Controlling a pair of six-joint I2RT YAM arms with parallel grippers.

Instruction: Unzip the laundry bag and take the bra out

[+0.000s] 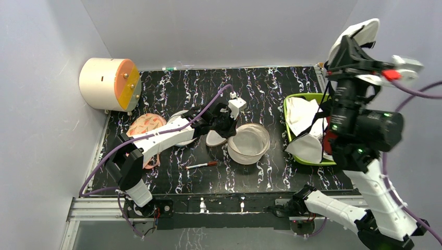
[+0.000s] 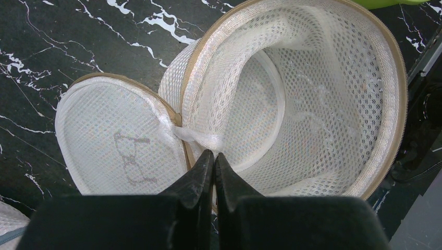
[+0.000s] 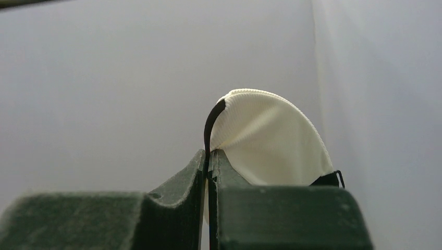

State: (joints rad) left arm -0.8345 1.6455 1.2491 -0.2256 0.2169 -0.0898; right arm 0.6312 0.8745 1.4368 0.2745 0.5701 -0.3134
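Observation:
The laundry bag [image 1: 249,144] stands open mid-table, its flat lid [image 1: 215,138] folded out to the left. In the left wrist view the bag [image 2: 312,94] looks empty inside, and the lid [image 2: 114,140] bears the glasses mark. My left gripper [image 1: 230,128] [image 2: 213,154] is shut on the bag's rim at the hinge. My right gripper [image 1: 352,42] [image 3: 210,152] is raised high at the far right, shut on the bra's black strap and cup edge [image 3: 266,140]. The bra's top cup [image 1: 362,31] is in the air. Its lower cup [image 1: 308,148] hangs over the green bin.
A green bin [image 1: 290,102] with white fabric stands at the right. A peach-pink bra [image 1: 147,125] lies at the left, partly under my left arm. A pen [image 1: 201,165] lies near the front. A cream cylinder with an orange face [image 1: 109,83] stands at the back left.

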